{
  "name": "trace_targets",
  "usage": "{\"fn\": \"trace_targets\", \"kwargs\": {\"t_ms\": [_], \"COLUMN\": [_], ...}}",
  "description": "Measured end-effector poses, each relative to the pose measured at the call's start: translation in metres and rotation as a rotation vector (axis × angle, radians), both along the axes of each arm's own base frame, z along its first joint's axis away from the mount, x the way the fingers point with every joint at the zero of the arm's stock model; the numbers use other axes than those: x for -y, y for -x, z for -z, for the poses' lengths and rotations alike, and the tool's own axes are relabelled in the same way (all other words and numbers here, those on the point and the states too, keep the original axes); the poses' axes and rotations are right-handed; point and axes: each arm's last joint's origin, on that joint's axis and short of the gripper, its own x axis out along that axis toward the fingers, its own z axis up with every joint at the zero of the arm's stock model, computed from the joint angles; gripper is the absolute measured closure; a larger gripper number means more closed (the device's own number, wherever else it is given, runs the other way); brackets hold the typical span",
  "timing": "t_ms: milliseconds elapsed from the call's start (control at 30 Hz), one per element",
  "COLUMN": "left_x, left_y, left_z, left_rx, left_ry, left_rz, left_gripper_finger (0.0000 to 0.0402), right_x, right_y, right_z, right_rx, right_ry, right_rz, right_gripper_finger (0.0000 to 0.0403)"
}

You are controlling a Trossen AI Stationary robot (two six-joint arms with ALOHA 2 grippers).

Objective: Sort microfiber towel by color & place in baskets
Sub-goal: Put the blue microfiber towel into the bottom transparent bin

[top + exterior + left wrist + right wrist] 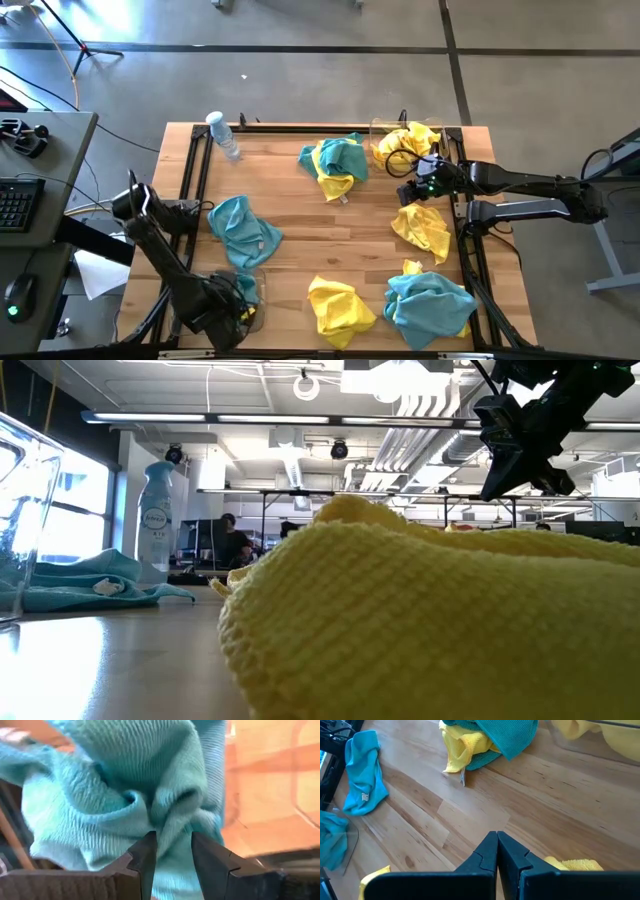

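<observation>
My left gripper point(228, 312) point(172, 845) points down over the clear basket point(252, 292) at the near left, its fingers parted around a teal towel point(125, 795). My right gripper point(412, 190) point(497, 842) hangs shut above the bare wood at the right and holds nothing. A second basket point(385, 128) at the far right holds yellow towels point(408, 140). Loose on the table lie a teal towel point(245, 230), a teal-and-yellow heap point(335, 165), a yellow towel point(422, 228), another yellow one point(340, 305) and a teal one over yellow point(430, 305). My left gripper comes from above, pointing down. A gathered fold point(172, 815) of the teal towel fills the gap between its parted fingers and touches both inner sides. The rest of the towel spreads in bunched folds below the fingers; I cannot tell whether it hangs or rests in the basket.
A spray bottle point(222, 135) point(158, 520) stands at the far left corner. A black frame point(195, 170) runs along the table's edges. Bare wood point(330, 240) lies open in the middle. A desk with a keyboard point(15, 200) stands left of the table.
</observation>
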Motion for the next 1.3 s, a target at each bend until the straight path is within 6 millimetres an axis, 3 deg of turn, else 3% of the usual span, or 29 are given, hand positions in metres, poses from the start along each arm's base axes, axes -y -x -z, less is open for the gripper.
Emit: {"fn": "trace_targets", "kwargs": {"t_ms": [233,400,567,1000,1167,1300], "left_x": [-0.012,-0.025,-0.027,-0.025,-0.026,-0.022], "left_y": [0.014,0.032,0.032,0.028,0.029,0.027], "left_z": [-0.03,-0.038,-0.023,0.056,0.06,0.049], "left_rx": [0.023,-0.061,-0.058,0.095,0.098,0.099], "left_ry": [0.014,-0.099,-0.124,0.03,0.032,0.043], "left_rz": [0.024,0.044,0.034,0.027,0.026,0.026], "left_gripper_finger": [0.0289,0.0289,0.0291,0.0291,0.0291,0.0291], "right_x": [0.0,0.0,0.0,0.0,0.0,0.0], "right_y": [0.0,0.0,0.0,0.0,0.0,0.0], "right_z": [0.0,0.0,0.0,0.0,0.0,0.0], "right_rx": [-0.002,-0.002,-0.002,0.001,0.001,0.001], "right_ry": [0.006,0.006,0.005,-0.006,-0.005,-0.005], "right_rz": [-0.006,-0.006,-0.006,0.008,0.006,0.006], "right_gripper_finger": [0.0402,0.0402,0.0402,0.0402,0.0402,0.0402]}}
